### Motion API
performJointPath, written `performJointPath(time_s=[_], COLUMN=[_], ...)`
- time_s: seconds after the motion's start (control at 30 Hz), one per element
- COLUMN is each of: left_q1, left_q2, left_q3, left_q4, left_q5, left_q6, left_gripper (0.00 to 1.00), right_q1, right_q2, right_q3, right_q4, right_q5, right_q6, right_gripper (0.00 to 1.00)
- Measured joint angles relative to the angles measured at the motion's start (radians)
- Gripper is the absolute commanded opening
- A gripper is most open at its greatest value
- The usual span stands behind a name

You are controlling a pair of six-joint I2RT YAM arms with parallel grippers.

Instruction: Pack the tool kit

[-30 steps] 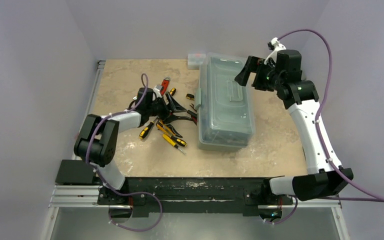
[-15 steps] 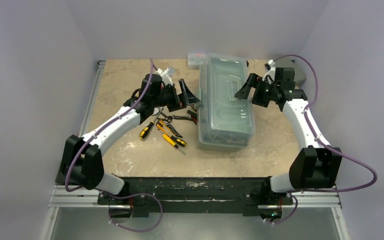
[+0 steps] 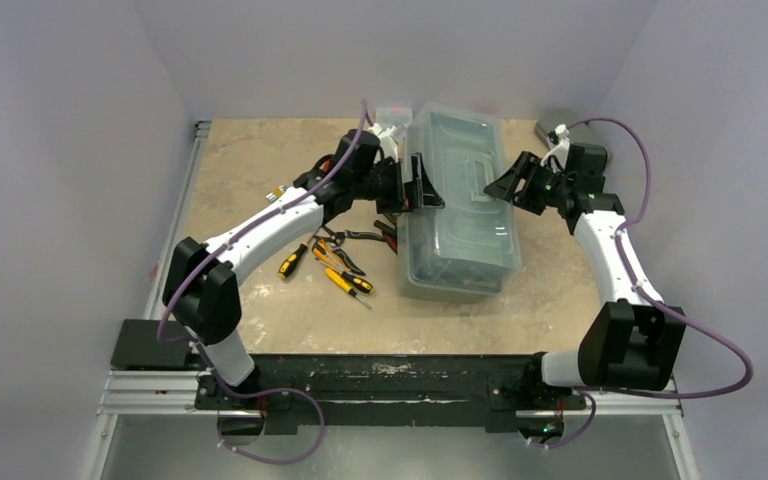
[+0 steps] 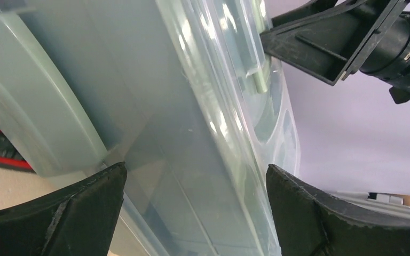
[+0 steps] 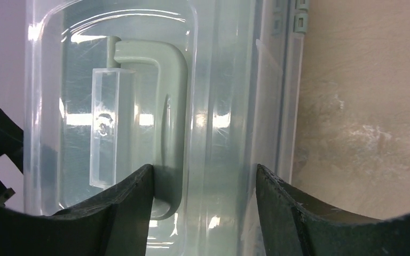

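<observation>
Toolbox [image 3: 463, 215]: frame centre, lid apparently shut; packing not begun. Screwdrivers [image 3: 344, 279], pliers [image 3: 353, 238]: loose on table [image 3: 260, 170], left of it. Left fingers [image 4: 75, 208], right fingers [image 5: 112, 213]: spread wide, flanking lid, empty.

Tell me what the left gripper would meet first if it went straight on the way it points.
The toolbox, most likely: its side wall and lid rim fill the gap ahead of the open left gripper.
</observation>
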Motion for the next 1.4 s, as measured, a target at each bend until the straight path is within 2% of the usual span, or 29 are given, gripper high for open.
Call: performJointPath(time_s=[0.17,0.33,0.83,1.03,1.17,1.4], left_q1=[-0.019,-0.048,-0.141,-0.157,-0.151,-0.076], left_q2=[0.089,0.179,0.386,0.382,0.332,0.198], left_q3=[0.152,0.296,0.453,0.438,0.352,0.204], left_q4=[-0.060,-0.135,-0.137,-0.117,-0.061,-0.065], left_q5=[-0.011,-0.040,-0.006,-0.033,-0.044,-0.010], left_q6=[0.017,0.034,0.028,0.010,-0.005,0.000], left_gripper=[0.95,0.93,0.91,0.91,0.94,1.00], right_q1=[-0.047,-0.080,-0.120,-0.147,-0.149,-0.103], right_q2=[-0.010,-0.034,-0.216,-0.143,-0.072,0.030], right_q3=[-0.006,-0.011,-0.007,0.061,0.089,0.150], right_q4=[-0.003,-0.014,-0.231,-0.213,-0.182,-0.150], right_q5=[0.002,0.033,0.328,0.318,0.293,0.206], right_q6=[-0.013,-0.027,-0.081,-0.072,-0.072,-0.056], right_gripper=[0.37,0.35,0.36,0.45,0.50,0.60])
